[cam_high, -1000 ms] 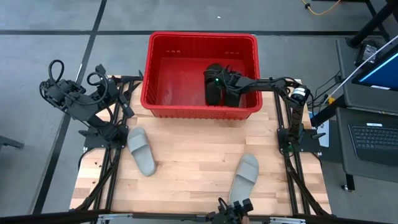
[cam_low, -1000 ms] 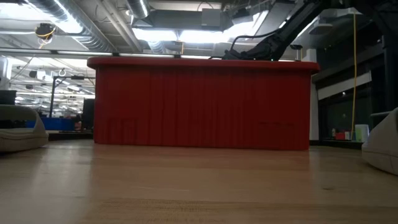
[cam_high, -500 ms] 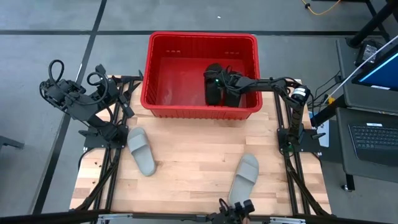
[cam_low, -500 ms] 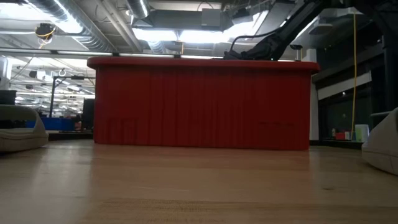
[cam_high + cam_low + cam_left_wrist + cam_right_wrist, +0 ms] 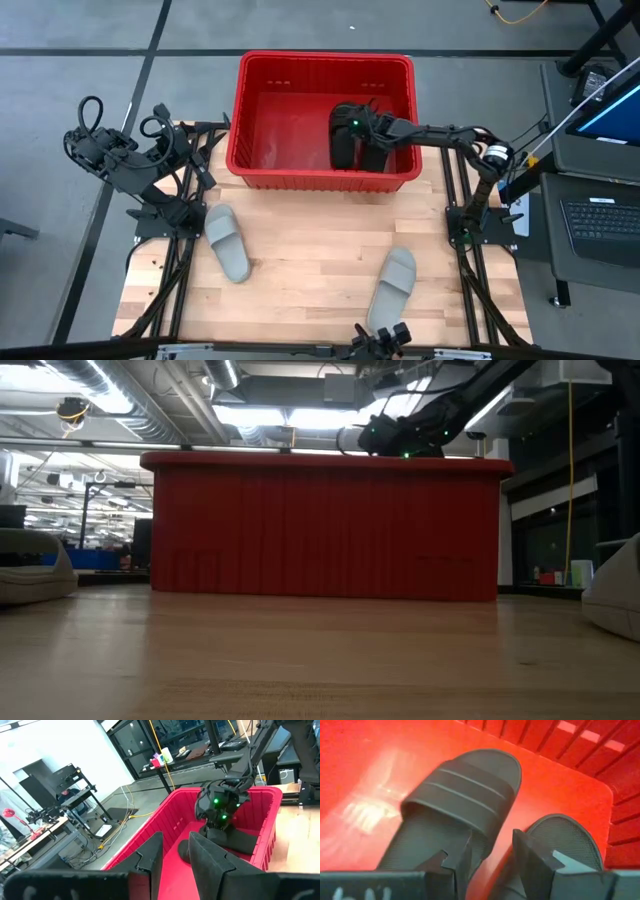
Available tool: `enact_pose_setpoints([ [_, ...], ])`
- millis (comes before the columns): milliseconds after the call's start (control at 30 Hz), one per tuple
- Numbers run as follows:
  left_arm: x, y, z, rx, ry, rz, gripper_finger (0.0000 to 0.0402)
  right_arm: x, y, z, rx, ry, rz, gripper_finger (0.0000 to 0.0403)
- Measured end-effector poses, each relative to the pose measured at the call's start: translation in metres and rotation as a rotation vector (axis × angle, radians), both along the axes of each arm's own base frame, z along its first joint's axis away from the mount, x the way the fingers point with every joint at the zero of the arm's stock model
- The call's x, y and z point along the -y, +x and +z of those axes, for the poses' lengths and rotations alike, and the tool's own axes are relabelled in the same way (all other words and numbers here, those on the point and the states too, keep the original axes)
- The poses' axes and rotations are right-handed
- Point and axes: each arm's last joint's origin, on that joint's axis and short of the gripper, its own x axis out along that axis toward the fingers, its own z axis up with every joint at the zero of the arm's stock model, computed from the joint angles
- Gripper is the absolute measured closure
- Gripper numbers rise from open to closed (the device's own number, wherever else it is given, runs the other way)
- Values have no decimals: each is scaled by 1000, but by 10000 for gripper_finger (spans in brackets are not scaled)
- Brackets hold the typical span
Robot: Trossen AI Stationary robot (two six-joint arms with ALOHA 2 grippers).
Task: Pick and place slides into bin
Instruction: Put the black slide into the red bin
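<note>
Two black slides lie side by side on the floor of the red bin (image 5: 325, 57), in its right half: one (image 5: 341, 155) (image 5: 465, 790) and one (image 5: 375, 158) (image 5: 565, 840). My right gripper (image 5: 352, 127) (image 5: 492, 855) hangs open just above them, level with the bin's rim in the low view (image 5: 385, 435), touching nothing. Two light grey slides lie sole down on the table, one at the left (image 5: 228, 242) and one at the near right (image 5: 393, 285). My left gripper (image 5: 175, 855) waits open at the table's left edge (image 5: 190, 150).
The bin stands at the table's far edge, its left half bare (image 5: 280, 125). Bare wood (image 5: 310, 235) lies between the two grey slides. Desks and a laptop (image 5: 600, 220) stand off the table's right side.
My right gripper has risen from inside the bin until it shows above the rim in the low view, and has shifted a little toward the far edge. Both black slides have stayed on the bin's floor.
</note>
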Motion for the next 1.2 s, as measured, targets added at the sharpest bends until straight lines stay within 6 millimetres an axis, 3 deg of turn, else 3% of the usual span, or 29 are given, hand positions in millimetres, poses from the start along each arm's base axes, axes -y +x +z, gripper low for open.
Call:
enact_pose_setpoints([
  [167, 0, 0, 0, 0, 0, 0, 313, -1, 1, 6, 37, -4, 18, 260],
  [467, 0, 0, 0, 0, 0, 0, 313, 2, 13, 16, 98, -78, 235, 260],
  [700, 0, 0, 0, 0, 0, 0, 313, -2, 17, 16, 69, -52, 517, 260],
  [967, 1, 0, 0, -8, -12, -26, 313, -5, 14, 13, -118, -82, 690, 260],
  [1200, 2, 1, -1, -24, -39, -81, 313, -2, 13, 35, -277, -76, 802, 260],
])
